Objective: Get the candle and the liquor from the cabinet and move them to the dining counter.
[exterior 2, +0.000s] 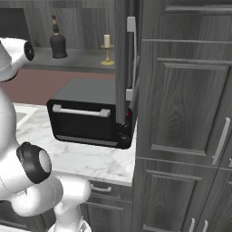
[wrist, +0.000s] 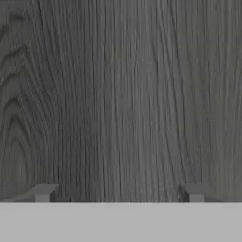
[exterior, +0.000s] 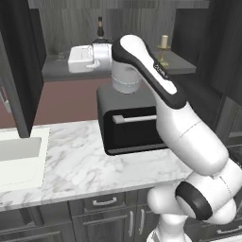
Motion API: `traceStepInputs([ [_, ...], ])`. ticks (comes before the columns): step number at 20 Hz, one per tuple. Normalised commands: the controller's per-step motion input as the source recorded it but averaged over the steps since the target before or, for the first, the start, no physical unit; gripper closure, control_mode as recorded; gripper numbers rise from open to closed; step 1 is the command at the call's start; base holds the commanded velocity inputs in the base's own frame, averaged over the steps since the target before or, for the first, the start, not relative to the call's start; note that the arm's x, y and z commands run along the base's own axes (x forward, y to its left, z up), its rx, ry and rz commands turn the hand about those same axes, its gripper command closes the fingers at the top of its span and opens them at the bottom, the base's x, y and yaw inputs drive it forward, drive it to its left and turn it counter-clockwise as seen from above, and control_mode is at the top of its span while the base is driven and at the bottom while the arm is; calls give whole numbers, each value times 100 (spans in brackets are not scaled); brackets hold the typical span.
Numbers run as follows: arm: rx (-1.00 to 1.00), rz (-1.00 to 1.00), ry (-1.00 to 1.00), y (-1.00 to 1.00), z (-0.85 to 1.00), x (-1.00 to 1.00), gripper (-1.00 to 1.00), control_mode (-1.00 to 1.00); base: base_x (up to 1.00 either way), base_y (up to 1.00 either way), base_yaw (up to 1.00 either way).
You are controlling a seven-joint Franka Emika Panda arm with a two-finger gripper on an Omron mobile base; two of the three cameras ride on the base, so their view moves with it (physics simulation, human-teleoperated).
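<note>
Reach into open cabinet [exterior 2: 120, 63], nothing grasped.
Fingers [wrist: 43, 193] were spread wide, empty; liquor [exterior 2: 57, 41] beside candle [exterior 2: 107, 48] was best approached level.

We see matt dark wood-grain on the cabinet [exterior 2: 181, 99], veined polished marble worktop [exterior: 80, 160] beneath it, and a glossy black oven [exterior 2: 90, 115].

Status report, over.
Gripper open, empty, facing cabinet wood. Liquor and candle upright on cabinet shelf, untouched. Toaster oven on the worktop below.
</note>
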Motion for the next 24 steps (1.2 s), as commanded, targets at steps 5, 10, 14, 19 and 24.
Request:
traceStepInputs([
  [5,0,-38,-1,-94,3,-44,-100,-100,0,0,0],
  [10,-4,-46,0,-63,8,-26,-100,-100,0,0,0],
  [14,-10,-52,0,-34,8,-13,-100,-100,0,0,0],
  [19,-9,-50,2,-25,4,-13,-100,-100,0,0,0],
  [24,-6,-34,0,-33,0,-22,-100,-100,0,0,0],
])
